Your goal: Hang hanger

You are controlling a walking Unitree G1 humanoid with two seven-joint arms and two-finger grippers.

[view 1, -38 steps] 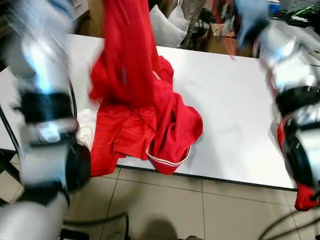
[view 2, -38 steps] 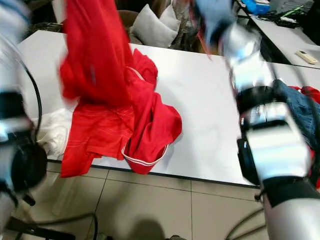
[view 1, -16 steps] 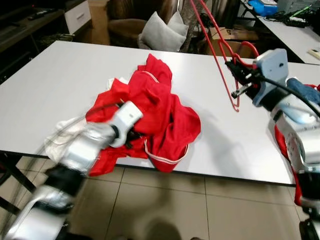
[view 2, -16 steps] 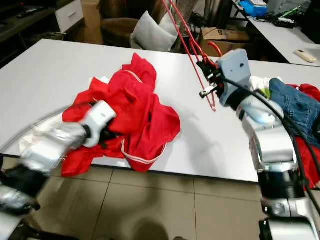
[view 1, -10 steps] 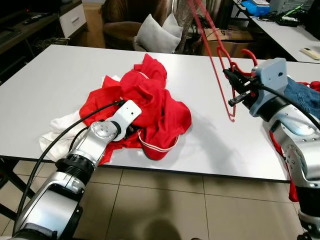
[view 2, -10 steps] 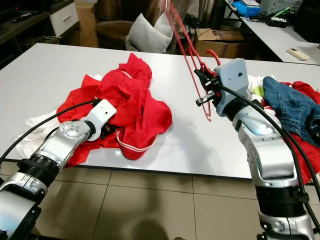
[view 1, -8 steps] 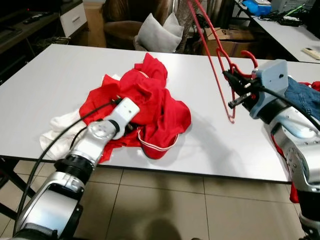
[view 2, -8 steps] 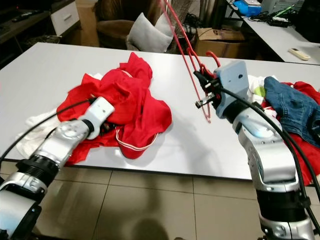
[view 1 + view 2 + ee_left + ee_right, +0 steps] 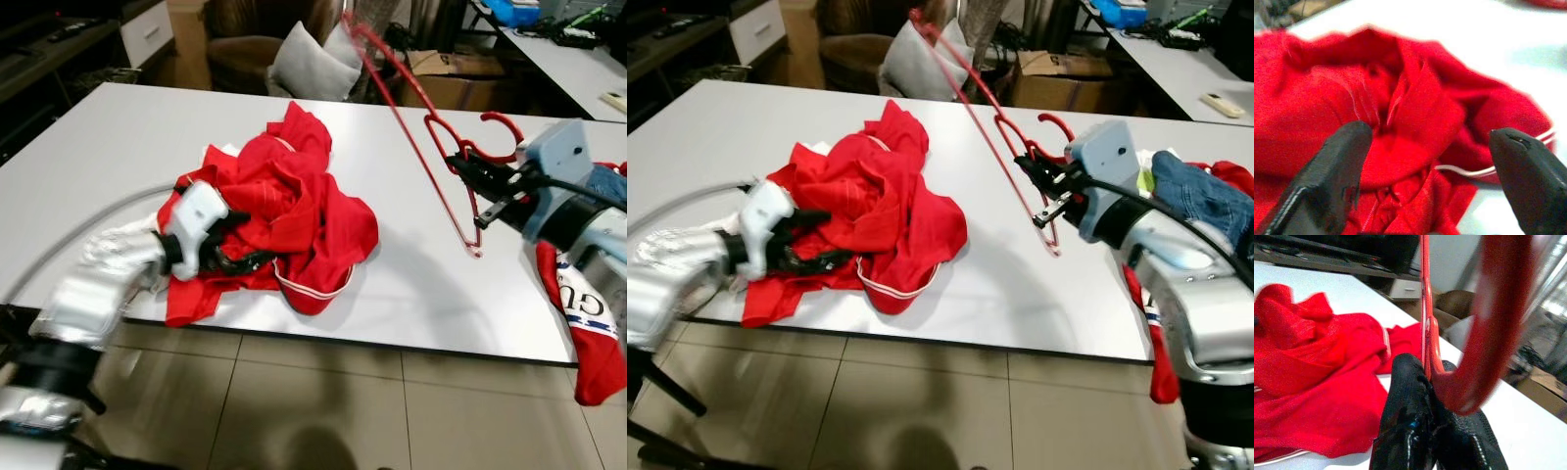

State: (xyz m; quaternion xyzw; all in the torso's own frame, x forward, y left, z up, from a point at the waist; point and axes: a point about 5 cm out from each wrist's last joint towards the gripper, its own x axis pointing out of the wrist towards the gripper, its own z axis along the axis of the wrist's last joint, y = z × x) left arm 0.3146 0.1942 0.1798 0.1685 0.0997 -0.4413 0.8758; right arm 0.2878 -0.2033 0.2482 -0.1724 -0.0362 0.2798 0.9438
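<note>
Your right gripper (image 9: 468, 176), mid-right of frame, is clamped on the red hanger (image 9: 416, 137) near its hook, lifted off the white table (image 9: 411, 264), prob. for carrying. Left gripper (image 9: 230, 240), fingers apart, sits at the red garment pile (image 9: 294, 211), centre-left, holding nothing.

- Heap of clothes (image 9: 279, 211) lies on the surface (image 9: 88, 166), left of centre;
- left gripper (image 9: 227, 240) at the heap's lower-left edge;
- hanger (image 9: 423, 147) right of centre, held by right gripper (image 9: 472, 186); cushion (image 9: 307, 61) behind, top centre.
</note>
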